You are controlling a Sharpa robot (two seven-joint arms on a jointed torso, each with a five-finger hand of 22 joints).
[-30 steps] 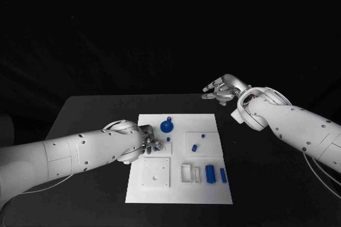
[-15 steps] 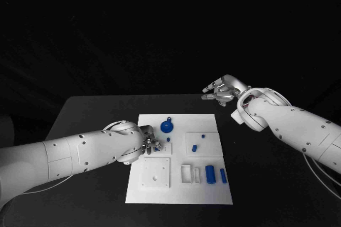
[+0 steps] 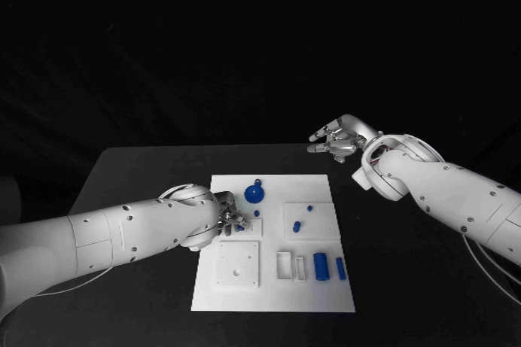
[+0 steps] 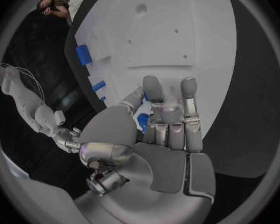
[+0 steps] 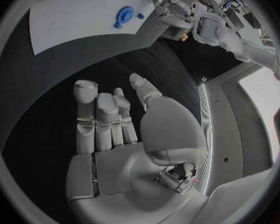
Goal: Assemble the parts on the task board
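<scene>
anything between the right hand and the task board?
Nothing: in the head view only bare black table separates the right hand from the task board. The right wrist view shows the same dark stretch.

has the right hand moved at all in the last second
No. The right hand hangs at the same spot beyond the far edge of the task board, over the black table, holding nothing.

The flat white plastic task board [image 3: 275, 287] looks smooth and matt. The small blue plastic parts [image 3: 321, 266] on it have a slight sheen. The black worktop [image 3: 141, 174] is dull and matt. The silver left hand [image 4: 159, 134] shows brushed metal with smooth grey fingers [image 4: 154, 92]; the white arm shells [image 3: 108, 238] are glossy plastic.
</scene>
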